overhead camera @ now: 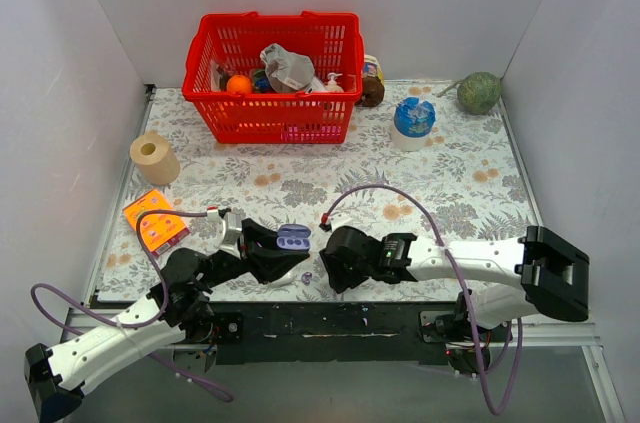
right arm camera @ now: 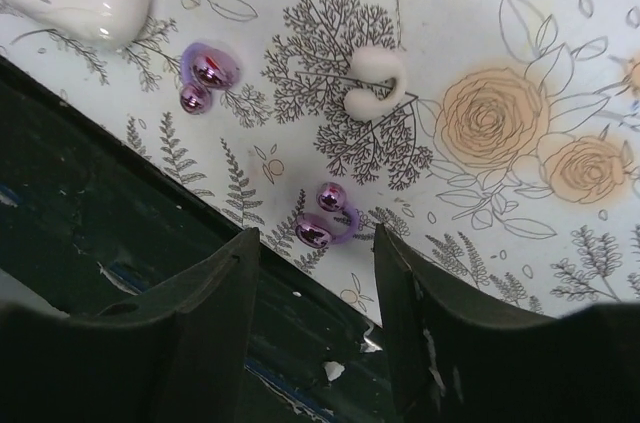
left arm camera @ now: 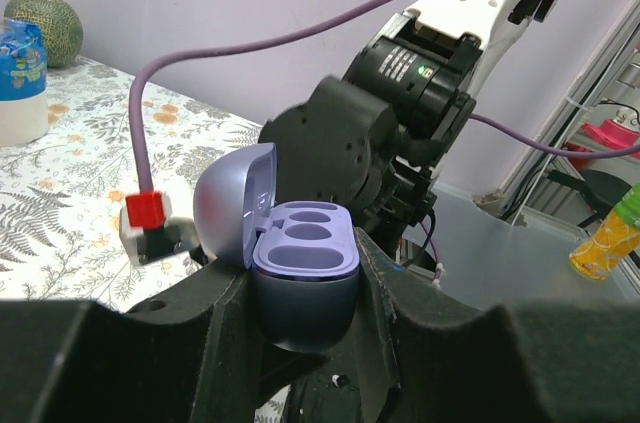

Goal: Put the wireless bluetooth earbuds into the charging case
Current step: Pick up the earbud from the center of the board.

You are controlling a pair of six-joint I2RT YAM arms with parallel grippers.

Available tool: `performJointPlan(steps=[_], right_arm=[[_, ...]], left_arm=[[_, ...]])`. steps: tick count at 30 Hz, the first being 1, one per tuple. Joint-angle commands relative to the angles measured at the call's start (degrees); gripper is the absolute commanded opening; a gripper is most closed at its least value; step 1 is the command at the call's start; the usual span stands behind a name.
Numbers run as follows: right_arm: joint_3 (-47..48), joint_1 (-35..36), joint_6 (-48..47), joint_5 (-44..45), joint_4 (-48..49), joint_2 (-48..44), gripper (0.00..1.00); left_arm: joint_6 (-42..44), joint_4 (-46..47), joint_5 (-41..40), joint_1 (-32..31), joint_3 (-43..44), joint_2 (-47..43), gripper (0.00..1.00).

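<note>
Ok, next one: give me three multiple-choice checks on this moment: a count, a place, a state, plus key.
1. How many earbuds lie on the cloth below the right gripper? A. none B. two C. four
2. Where is the charging case? A. flat on the cloth B. in the right gripper C. clamped in the left gripper
3. The case's state? A. open, both wells empty B. lid shut C. open, both wells filled
Key: 1 B, two shiny purple pieces show in the right wrist view; 2 C, black fingers press both its sides; 3 A, lid up, wells bare.
</note>
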Motion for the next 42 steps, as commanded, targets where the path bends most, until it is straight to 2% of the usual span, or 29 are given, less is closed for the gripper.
performJointPlan(steps=[1, 7, 25, 36, 42], right_arm=[[2.98, 1.41, 6.0, 0.04, -1.67, 3.29, 0.58], [2.72, 1.67, 8.03, 0.31, -3.34, 4.87, 0.58], [1.84, 1.67, 7.06, 0.05, -2.03, 8.83, 0.48], [0.88, 1.67, 5.66, 1.8, -2.9, 7.78, 0.25], [1.67, 1.67, 4.43, 5.49, -7.29, 2.78, 0.11]], left_arm=[[0.37, -1.24, -0.58, -0.21, 1.46, -1.59, 0.0], [-0.15, -1.69, -0.84, -0.21, 0.58, -3.09, 0.0], [-0.07, -1.77, -0.84, -0.21, 0.49, -3.0, 0.0], [0.02, -1.77, -1.02, -0.21, 0.4, -2.74, 0.0], [0.02, -0.99, -1.02, -0.21, 0.49, -1.95, 0.0]])
